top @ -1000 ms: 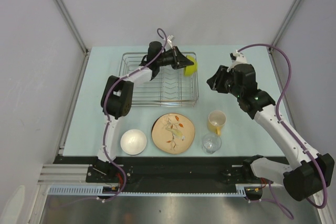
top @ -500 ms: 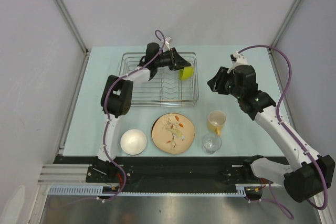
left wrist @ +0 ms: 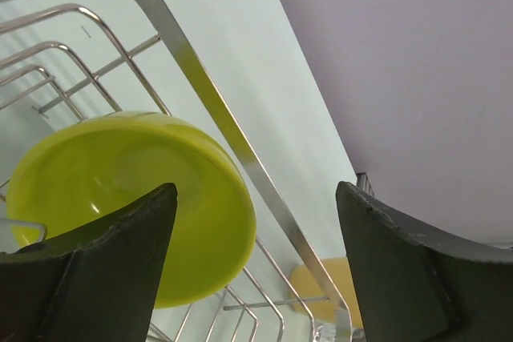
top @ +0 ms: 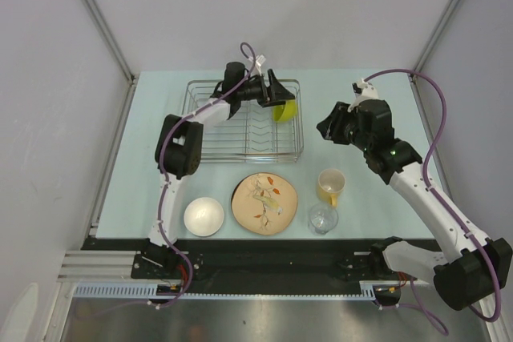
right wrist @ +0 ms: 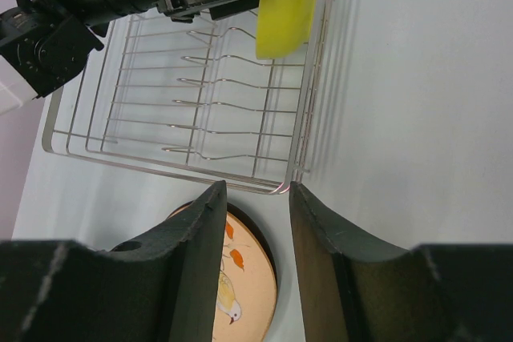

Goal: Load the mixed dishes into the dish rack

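Note:
The lime-green bowl [top: 284, 110] leans on its side at the right end of the dish rack [top: 200, 154], against the wire rim [left wrist: 208, 94]. My left gripper [top: 279, 92] hovers just above it, open; the bowl [left wrist: 120, 190] lies beside the left finger, free of both. To the right of the rack my right gripper [top: 325, 127] hangs open and empty above the table. Along the table's front stand a white bowl [top: 203, 216], a tan leaf-patterned plate [top: 264, 203], a yellow mug [top: 330, 186] and a clear glass [top: 323, 219].
In the right wrist view the rack's near corner [right wrist: 280, 188] and the plate [right wrist: 240, 294] show past my right gripper [right wrist: 256, 190]. Grey walls enclose the table at the back and both sides.
My left gripper has opened and let go of the lime-green bowl, which has settled a little lower into the rack's right end. The right arm has barely moved.

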